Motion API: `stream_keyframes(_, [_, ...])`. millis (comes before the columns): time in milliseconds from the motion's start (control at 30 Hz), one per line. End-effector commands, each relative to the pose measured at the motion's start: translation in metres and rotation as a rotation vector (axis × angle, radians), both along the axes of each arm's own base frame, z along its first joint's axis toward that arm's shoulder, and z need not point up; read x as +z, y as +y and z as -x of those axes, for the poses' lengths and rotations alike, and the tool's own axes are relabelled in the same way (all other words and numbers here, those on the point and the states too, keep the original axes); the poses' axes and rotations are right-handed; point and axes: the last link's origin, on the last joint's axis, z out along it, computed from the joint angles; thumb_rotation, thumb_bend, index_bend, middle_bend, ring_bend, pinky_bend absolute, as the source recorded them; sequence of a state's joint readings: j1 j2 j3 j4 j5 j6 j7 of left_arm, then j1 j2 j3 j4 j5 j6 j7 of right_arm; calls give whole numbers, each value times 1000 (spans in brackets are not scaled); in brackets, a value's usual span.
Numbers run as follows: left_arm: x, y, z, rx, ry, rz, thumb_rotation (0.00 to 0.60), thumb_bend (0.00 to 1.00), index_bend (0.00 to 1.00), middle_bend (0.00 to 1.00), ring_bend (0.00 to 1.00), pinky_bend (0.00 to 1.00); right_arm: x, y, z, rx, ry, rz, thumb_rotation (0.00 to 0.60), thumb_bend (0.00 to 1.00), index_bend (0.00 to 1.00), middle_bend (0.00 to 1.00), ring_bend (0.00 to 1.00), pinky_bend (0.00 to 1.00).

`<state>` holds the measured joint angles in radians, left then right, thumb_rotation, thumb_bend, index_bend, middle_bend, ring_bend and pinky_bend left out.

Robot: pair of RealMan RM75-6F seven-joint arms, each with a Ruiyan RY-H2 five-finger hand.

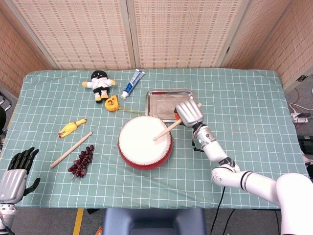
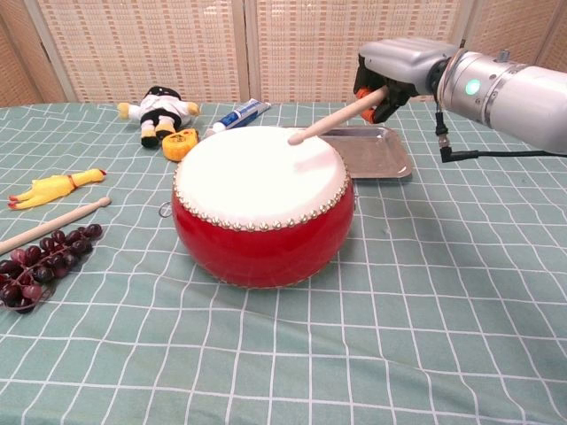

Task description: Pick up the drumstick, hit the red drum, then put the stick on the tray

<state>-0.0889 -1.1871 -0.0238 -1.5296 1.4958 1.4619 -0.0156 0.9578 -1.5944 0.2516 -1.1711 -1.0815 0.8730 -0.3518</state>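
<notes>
The red drum [image 1: 145, 143] [image 2: 261, 204] with a white skin stands mid-table. My right hand [image 1: 189, 113] [image 2: 396, 64] grips a wooden drumstick [image 1: 167, 129] [image 2: 337, 116] at its back end, beside the drum's right rim. The stick slants over the drumhead, its tip raised just above the skin. The metal tray [image 1: 166, 104] [image 2: 376, 151] lies right behind the drum, under and beside that hand. My left hand [image 1: 14, 174] hangs off the table's front left corner, fingers apart, holding nothing. A second drumstick [image 1: 71, 149] [image 2: 51, 225] lies on the cloth at the left.
Purple grapes [image 1: 81, 161] [image 2: 40, 266] lie beside the spare stick. A yellow rubber chicken [image 1: 72, 127], a doll [image 1: 100, 84], an orange tape measure [image 1: 112, 103] and a toothpaste tube [image 1: 133, 83] sit at the back left. The green checked cloth to the right of the tray holds only my right arm.
</notes>
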Motion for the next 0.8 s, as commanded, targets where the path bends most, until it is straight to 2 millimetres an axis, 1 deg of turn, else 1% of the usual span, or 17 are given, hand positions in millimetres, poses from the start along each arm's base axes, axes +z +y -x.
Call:
stream_keyframes(33, [0, 0, 0, 1, 1, 1, 600, 275, 0, 0, 26, 19, -12, 0, 4, 104, 224, 64, 600, 559, 1000, 923, 1000, 956])
stream_keyframes(100, [0, -1, 1, 3, 1, 3, 600, 275, 0, 0, 26, 19, -15, -1, 6, 108, 262, 78, 600, 559, 1000, 923, 1000, 956])
stream_keyframes(167, [0, -1, 2, 6, 0, 0, 600, 274, 0, 0, 26, 19, -15, -1, 5, 91, 239, 85, 600, 559, 1000, 923, 1000, 956])
stream_keyframes(333, [2, -2, 3, 9, 0, -6, 600, 275, 0, 0, 26, 19, -1, -1, -11, -59, -186, 37, 600, 559, 1000, 923, 1000, 956])
stream_keyframes(433, [1, -2, 2, 4, -1, -5, 600, 275, 0, 0, 26, 19, 8, -2, -14, -90, -292, 15, 600, 559, 1000, 923, 1000, 956])
stream_keyframes(533, [1, -2, 1, 2, 0, -2, 600, 275, 0, 0, 27, 19, 10, -2, -12, -106, -320, -3, 600, 559, 1000, 923, 1000, 956])
stream_keyframes(600, [1, -1, 1, 1, 1, 0, 600, 275, 0, 0, 26, 19, 9, -2, -10, -105, -297, -22, 600, 559, 1000, 923, 1000, 956])
stream_keyframes(800, [1, -1, 0, 2, 3, 0, 600, 277, 0, 0, 26, 20, -5, 2, 5, -42, -43, -67, 600, 559, 1000, 923, 1000, 955])
